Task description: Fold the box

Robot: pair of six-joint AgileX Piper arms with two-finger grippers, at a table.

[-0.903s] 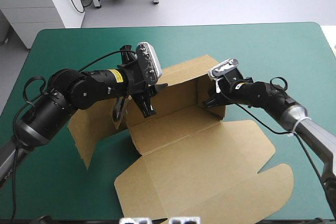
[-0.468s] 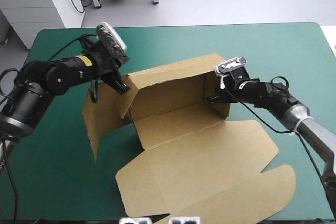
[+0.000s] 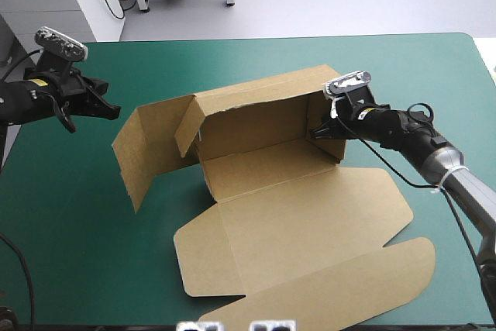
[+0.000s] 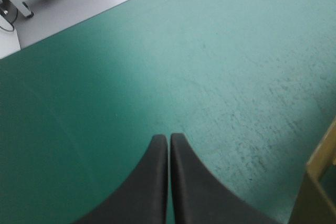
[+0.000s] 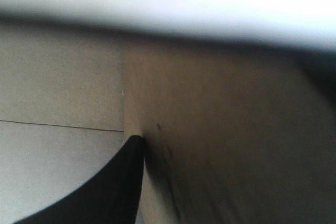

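Note:
The brown box (image 3: 263, 168) lies in the middle of the table with its back wall and right wall raised and its lid (image 3: 310, 246) flat toward the near edge. My right gripper (image 3: 320, 131) is shut on the top of the right wall. In the right wrist view the board (image 5: 220, 129) fills the picture ahead of the gripper (image 5: 140, 140), and only one finger (image 5: 126, 182) shows. My left gripper (image 3: 111, 111) hangs shut over the teal-green cover near the table's left edge, apart from the box. Its tips (image 4: 168, 138) meet, with a corner of board (image 4: 320, 182) off to one side.
The box's left side flap (image 3: 143, 153) stands half raised between my left gripper and the box's inside. The lid's front tab (image 3: 364, 284) reaches close to the table's near edge. Teal-green cover (image 3: 403, 67) shows beyond the box, up to the far edge.
My left arm has pulled back from the box's left wall to the table's left edge. The left flap has swung outward. My right gripper has kept hold of the right wall.

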